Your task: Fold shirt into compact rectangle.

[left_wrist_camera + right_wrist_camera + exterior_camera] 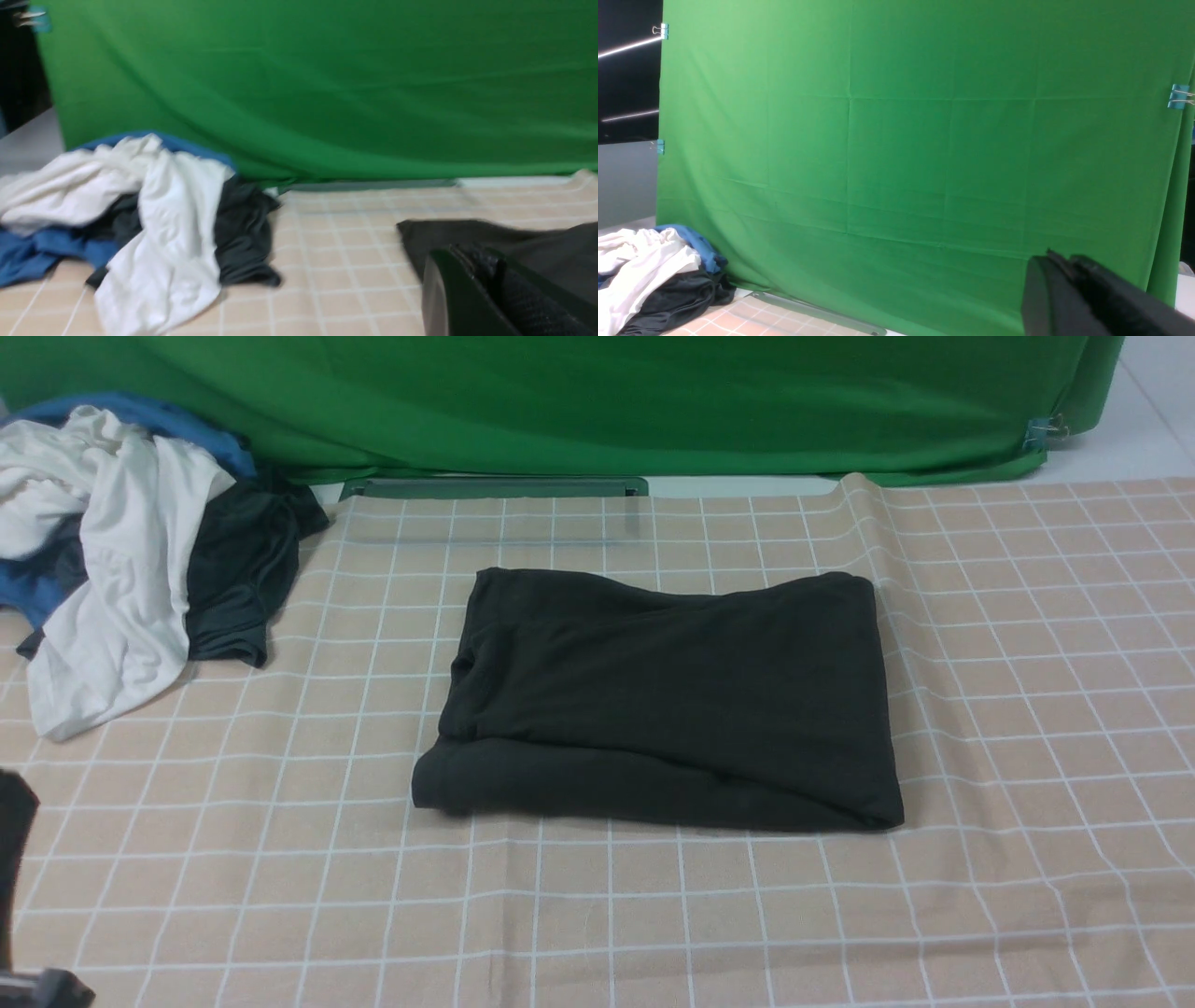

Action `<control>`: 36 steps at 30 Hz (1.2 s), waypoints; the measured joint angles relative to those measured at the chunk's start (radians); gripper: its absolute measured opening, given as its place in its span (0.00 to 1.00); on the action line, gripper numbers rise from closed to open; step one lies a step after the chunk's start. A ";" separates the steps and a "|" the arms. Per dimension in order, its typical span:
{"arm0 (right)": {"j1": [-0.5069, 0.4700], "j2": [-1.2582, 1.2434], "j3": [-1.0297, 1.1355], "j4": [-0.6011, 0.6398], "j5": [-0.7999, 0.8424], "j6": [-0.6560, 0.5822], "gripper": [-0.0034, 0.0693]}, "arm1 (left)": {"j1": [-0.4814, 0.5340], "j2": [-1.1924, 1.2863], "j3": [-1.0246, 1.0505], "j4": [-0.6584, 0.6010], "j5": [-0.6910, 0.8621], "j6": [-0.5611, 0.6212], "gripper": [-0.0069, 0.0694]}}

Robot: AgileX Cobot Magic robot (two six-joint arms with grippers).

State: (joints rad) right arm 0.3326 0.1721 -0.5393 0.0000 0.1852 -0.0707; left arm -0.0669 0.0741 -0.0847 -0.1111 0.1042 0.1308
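Mostly, a beige checked tablecloth [653,915] covers the desk, a green backdrop [597,392] behind. The shirt [667,700] lies folded mid-desk; a clothes pile [121,551] fills the far-left corner. Left gripper [486,284] pressed together; right gripper [1069,289] looks nearly closed, holding nothing.

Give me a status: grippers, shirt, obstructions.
Left gripper shut, empty. Right gripper looks shut, empty. Shirt folded in rough rectangle, mid-table. Clothes pile far left, clear of it.
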 joint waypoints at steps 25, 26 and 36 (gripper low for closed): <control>0.000 0.000 0.000 0.000 0.000 0.000 0.23 | 0.056 -0.074 0.091 0.026 0.135 0.002 0.12; 0.000 0.000 0.000 0.000 0.000 0.000 0.23 | 0.056 -0.074 0.091 0.026 0.135 0.002 0.12; 0.000 0.000 0.000 0.000 0.003 0.000 0.28 | 0.056 -0.074 0.091 0.027 0.135 0.005 0.12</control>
State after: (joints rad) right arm 0.3326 0.1721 -0.5393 0.0000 0.1883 -0.0707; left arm -0.0105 0.0000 0.0067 -0.0839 0.2397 0.1358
